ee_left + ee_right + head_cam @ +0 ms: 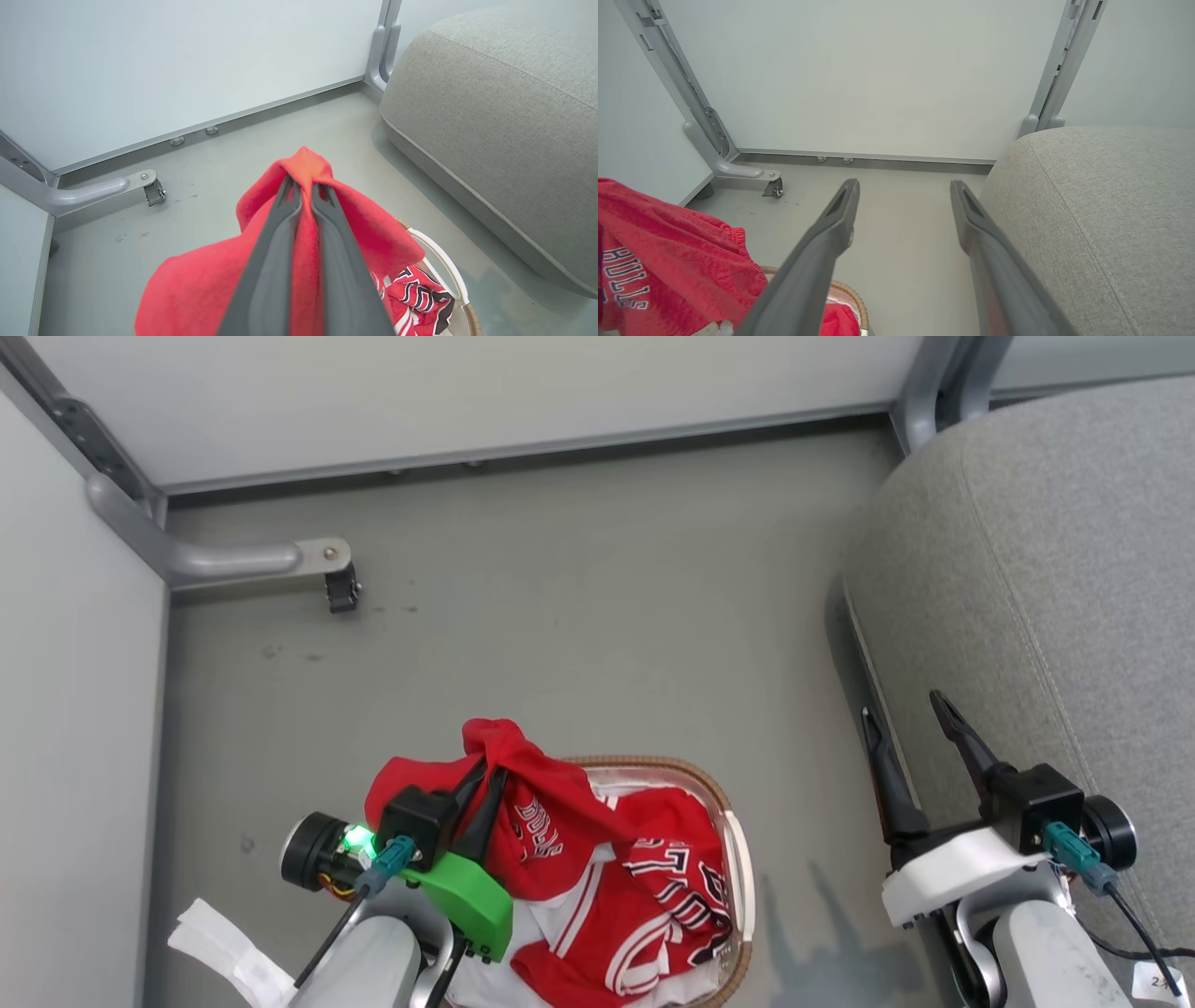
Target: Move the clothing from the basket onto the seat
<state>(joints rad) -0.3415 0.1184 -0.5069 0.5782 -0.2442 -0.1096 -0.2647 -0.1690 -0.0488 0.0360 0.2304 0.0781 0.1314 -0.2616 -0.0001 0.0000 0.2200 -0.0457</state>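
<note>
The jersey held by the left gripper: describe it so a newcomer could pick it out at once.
Left of the big grey seat, a small basket sits on the floor. Over its left side a red jersey stands in a peak, pinched in the left gripper. Unlike the red clothing lying in the basket, it alone is bunched and raised.

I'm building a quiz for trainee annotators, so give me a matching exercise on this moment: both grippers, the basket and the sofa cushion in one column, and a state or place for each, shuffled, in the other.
Column one
1. left gripper
2. right gripper
3. basket
4. sofa cushion

Column two
A. fingers open, nothing between them
B. on the floor, more jerseys inside
C. fingers shut on a red jersey
D. light grey, on the robot's right

Pairs: 1-C, 2-A, 3-B, 4-D
</note>
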